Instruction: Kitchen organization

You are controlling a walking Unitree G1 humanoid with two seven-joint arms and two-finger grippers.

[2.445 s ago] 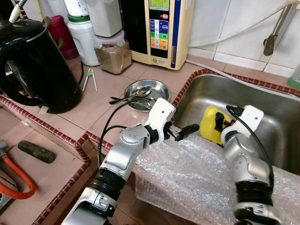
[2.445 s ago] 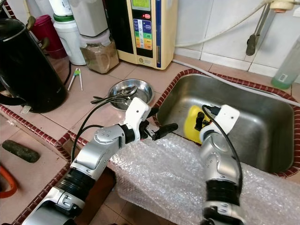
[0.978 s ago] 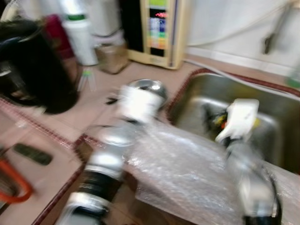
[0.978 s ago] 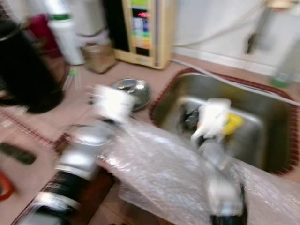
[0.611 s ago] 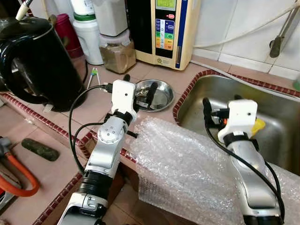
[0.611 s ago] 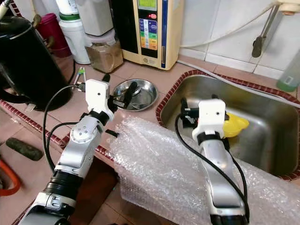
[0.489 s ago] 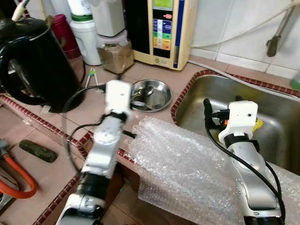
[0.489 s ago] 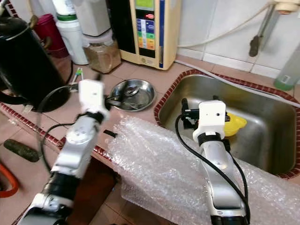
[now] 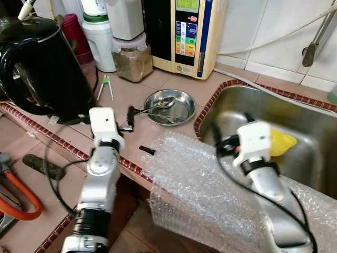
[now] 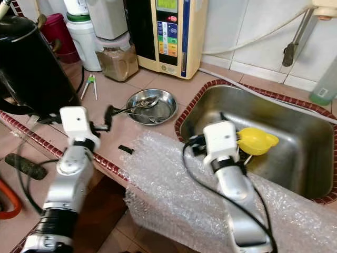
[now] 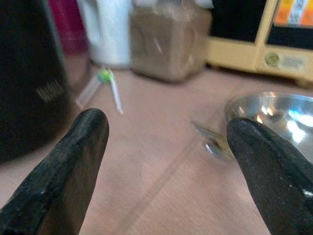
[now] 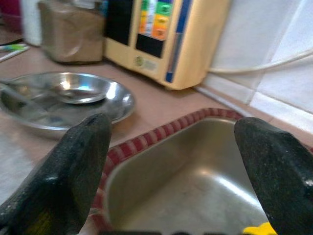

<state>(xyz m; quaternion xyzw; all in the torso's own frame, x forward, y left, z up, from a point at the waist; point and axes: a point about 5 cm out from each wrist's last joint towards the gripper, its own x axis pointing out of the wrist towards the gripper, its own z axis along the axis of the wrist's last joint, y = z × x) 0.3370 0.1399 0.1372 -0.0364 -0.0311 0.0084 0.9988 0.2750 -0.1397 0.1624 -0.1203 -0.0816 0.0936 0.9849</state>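
Note:
A steel dish (image 9: 169, 107) holding spoons sits on the tiled counter, left of the sink (image 9: 310, 113). A yellow cup (image 9: 281, 142) lies inside the sink. My left gripper (image 9: 126, 118) hovers open over the counter between the black kettle (image 9: 42, 63) and the dish; its wrist view shows the dish's rim (image 11: 274, 110) past its spread fingers (image 11: 73, 161). My right gripper (image 9: 231, 132) is open and empty above the sink's near left rim, left of the yellow cup, facing the dish (image 12: 63, 95).
Bubble wrap (image 9: 200, 190) drapes over the counter's front edge and the sink's near side. At the back stand a water purifier (image 9: 181, 31), a jar of brown powder (image 9: 130, 58) and a white bottle (image 9: 100, 37). Green-tipped tongs (image 9: 107, 87) lie by the kettle.
My left gripper swung left, off the dish and toward the kettle. My right gripper shifted left to the sink's near left rim, leaving the yellow cup uncovered. The camera shifted slightly.

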